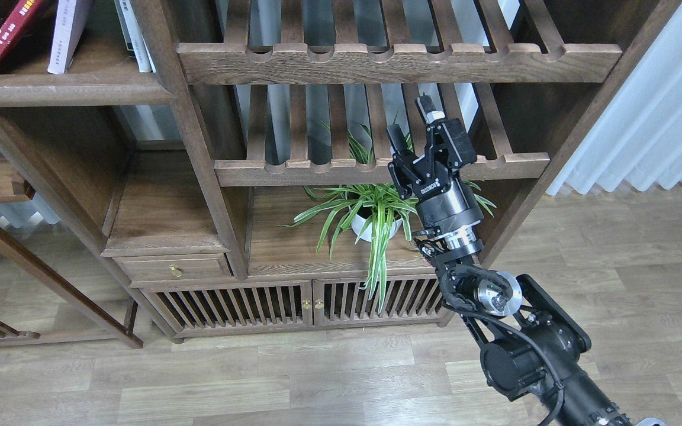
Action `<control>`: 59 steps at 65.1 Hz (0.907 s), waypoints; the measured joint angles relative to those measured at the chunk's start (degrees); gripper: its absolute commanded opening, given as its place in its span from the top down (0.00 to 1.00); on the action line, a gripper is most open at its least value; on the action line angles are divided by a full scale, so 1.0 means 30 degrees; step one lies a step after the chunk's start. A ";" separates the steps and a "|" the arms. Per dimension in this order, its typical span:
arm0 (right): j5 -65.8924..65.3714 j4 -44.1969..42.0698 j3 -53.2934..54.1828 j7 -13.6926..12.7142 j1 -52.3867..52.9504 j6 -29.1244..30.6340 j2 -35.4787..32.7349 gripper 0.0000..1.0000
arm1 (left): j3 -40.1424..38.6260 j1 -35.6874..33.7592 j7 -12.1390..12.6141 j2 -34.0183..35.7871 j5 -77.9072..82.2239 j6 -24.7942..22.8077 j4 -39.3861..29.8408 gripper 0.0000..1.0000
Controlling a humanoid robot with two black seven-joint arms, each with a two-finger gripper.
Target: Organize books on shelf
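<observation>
While the right arm rises from the lower right | right gripper [414, 123] fingers apart, empty, before a slatted rack [376, 168] above a plant [370, 213] | red book [3, 41] and pale book [66, 35] lean on the smooth rounded-edge dark wood shelf [68, 93], far upper left, well apart from gripper

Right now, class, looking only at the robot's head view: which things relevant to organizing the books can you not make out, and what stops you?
- Red book and pale lavender book: upper parts cut off by the top edge of the head view; spine text too small to read.
- Dark maroon book: not visible anywhere.
- Shelf: its left end runs past the left edge.
- Left arm: outside the view.
- Right gripper: empty and open; the fingertips overlap the slatted rack.
</observation>
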 measured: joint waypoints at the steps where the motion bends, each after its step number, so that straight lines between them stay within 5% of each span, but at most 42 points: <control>1: -0.0001 0.0000 0.0000 0.0000 -0.0001 0.0000 0.0000 0.17 | -0.0018 0.0001 -0.0101 -0.0043 0.0135 0.0000 0.0000 1.00; 16: -0.0022 0.0002 0.0001 0.0000 0.0012 -0.0001 0.0002 0.17 | -0.0040 0.0027 -0.2132 -0.0747 0.2357 -0.0001 0.0003 1.00; 34: -0.0039 0.0001 0.0001 0.0000 0.0024 0.0000 0.0001 0.17 | -0.0121 0.0081 -0.3108 -0.0918 0.4067 -0.0008 0.0399 1.00; 59: -0.0089 -0.0037 -0.0117 0.0000 0.0003 0.0000 0.0002 0.17 | 0.0817 0.0321 -0.6145 -0.1643 0.6474 0.0023 0.0625 1.00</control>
